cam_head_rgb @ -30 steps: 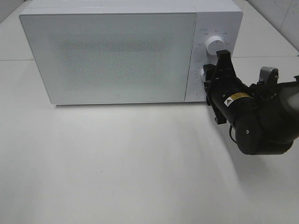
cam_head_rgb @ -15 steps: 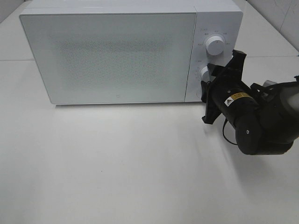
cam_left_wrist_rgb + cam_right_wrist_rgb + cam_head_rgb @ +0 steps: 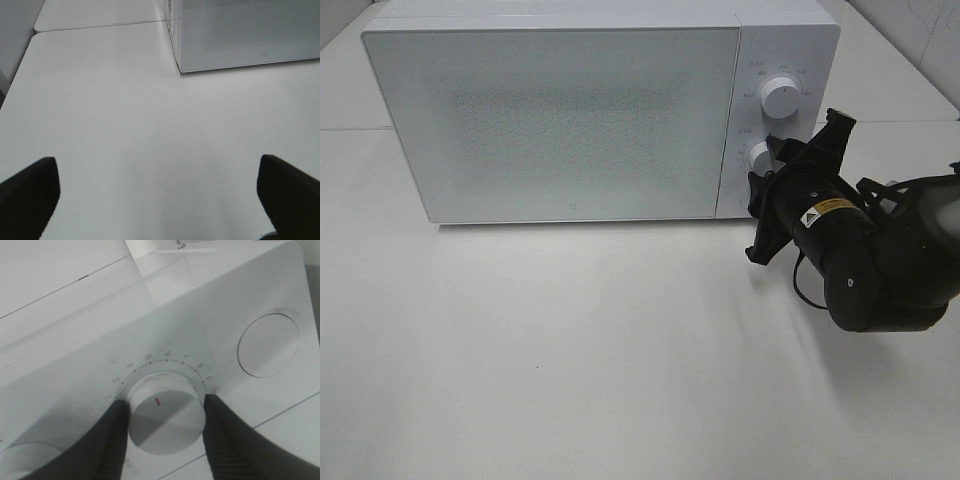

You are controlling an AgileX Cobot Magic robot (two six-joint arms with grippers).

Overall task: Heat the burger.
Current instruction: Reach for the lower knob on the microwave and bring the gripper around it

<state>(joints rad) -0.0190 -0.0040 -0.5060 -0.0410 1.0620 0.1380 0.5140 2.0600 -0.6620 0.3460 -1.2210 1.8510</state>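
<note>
Since the microwave (image 3: 570,110) door (image 3: 560,120) is shut and its dotted white panel is opaque, the cavity can't be seen. The burger shows in no view, so its location can't be told. The microwave is a glossy white box with two round white dials on the control strip right of the door. Right gripper (image 3: 166,409) is clamped on the lower dial (image 3: 758,157), with ribbed black fingers (image 3: 117,440) touching both sides; the dial has a red mark on its face and a numbered scale around it. Upper dial (image 3: 779,95) is free. Left gripper (image 3: 159,197) has jaws wide apart, holding nothing, above the matte white surface (image 3: 570,350) in front of the microwave's left corner.
</note>
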